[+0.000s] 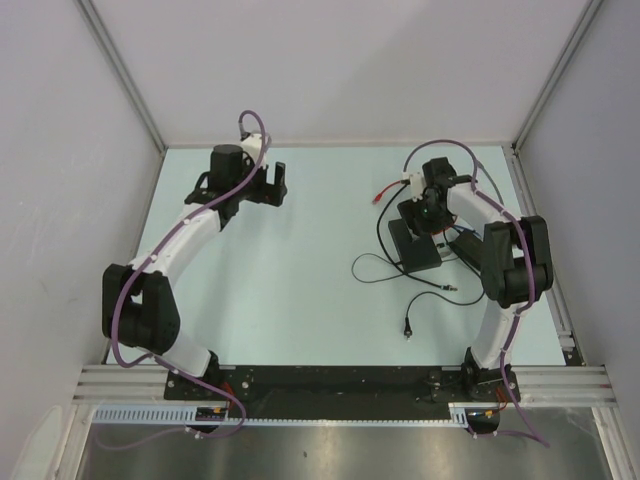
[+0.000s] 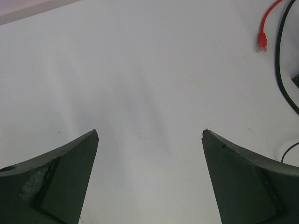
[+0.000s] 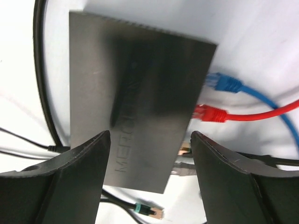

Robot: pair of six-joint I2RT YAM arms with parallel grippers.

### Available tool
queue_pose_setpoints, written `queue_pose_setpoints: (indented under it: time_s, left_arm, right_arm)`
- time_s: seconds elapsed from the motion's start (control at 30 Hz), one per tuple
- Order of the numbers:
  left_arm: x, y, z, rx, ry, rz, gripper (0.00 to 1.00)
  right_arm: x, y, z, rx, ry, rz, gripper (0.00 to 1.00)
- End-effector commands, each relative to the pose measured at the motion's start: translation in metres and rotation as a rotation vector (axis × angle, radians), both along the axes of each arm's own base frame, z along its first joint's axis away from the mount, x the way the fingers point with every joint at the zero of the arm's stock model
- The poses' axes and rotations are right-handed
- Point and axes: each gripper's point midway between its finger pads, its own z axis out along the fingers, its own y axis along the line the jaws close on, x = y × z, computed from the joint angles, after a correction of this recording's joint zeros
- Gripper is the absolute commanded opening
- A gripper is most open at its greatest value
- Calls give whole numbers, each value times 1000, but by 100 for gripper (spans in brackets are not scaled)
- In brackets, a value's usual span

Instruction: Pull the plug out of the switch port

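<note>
The switch (image 3: 140, 102) lies flat on the desk (image 1: 290, 270), over on the right-hand side, its dark grey top facing up with embossed lettering along it. The right pincer (image 3: 150, 135) hangs directly above it, fingers spread wide apart and holding nothing; whether they touch the box I cannot tell. Along the switch's edge a blue plug (image 3: 224, 83) and a red plug (image 3: 212, 113) sit side by side in their sockets, their cables trailing away across the desk. Further along the same edge is a grey plug (image 3: 182, 170). A loose plug with a teal band (image 3: 148, 211) lies just beside the switch's corner. The left pincer (image 2: 149, 133) is well apart from all this, open over bare desk, with a loose red connector (image 2: 263, 41) and a black cable (image 2: 281, 70) off to its side.
</note>
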Motion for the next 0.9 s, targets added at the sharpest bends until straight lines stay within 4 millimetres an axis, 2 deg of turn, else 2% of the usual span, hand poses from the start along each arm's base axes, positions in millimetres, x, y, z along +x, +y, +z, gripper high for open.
queue_pose_setpoints:
  time_s: [0.0, 0.37, 0.57, 0.87]
  left_arm:
    - [1, -1, 25, -18, -57, -17, 100]
    - [-7, 0, 22, -8, -39, -25, 100]
    - [-7, 0, 26, -6, -37, -31, 100]
    - [-19, 3, 26, -10, 2, -41, 99]
  right_arm:
    - [-17, 8, 6, 43, 39, -15, 74]
    - [-23, -4, -10, 84, 105, -100, 76]
    - [-31, 15, -13, 135, 144, -79, 73]
    - [-47, 65, -13, 202, 189, -10, 67]
